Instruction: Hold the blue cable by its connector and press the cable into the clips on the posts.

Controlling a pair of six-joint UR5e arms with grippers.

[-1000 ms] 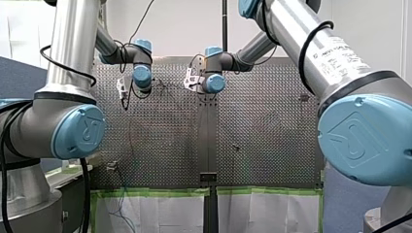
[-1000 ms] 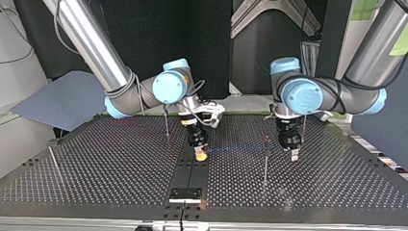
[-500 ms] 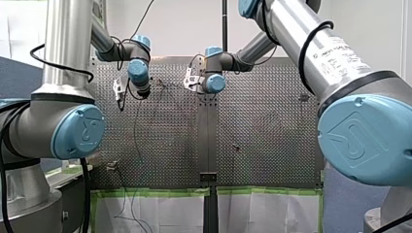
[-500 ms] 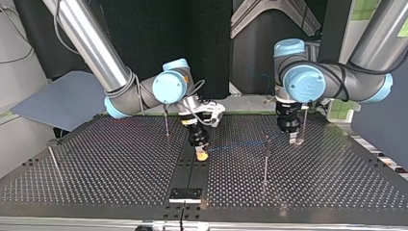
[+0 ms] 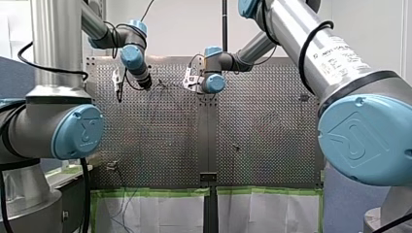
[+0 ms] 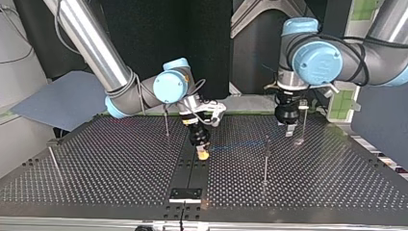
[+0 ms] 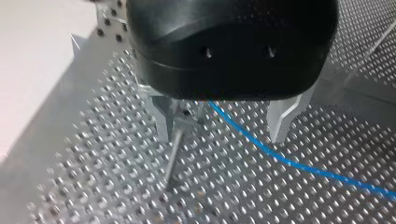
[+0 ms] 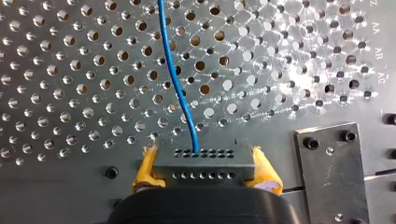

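Yellow-padded right end effector (image 8: pixel 204 156) pinches the connector (image 8: pixel 204 167); left end effector (image 7: pixel 219 133), spread, has lifted beside a post (image 7: pixel 173 154).

Bright, even room light
Glare flares on the perforated table (image 8: pixel 280 70) in the right wrist view; top view's backdrop (image 6: pixel 211 43) is dark

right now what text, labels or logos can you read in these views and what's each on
"AA", "AB", "AC": marks on the perforated table, off to one side ahead of the connector.
"UR", seemingly: moulded logo on my right arm's blue joint cap.
White label on my right arm's tube: print too blurred to read.
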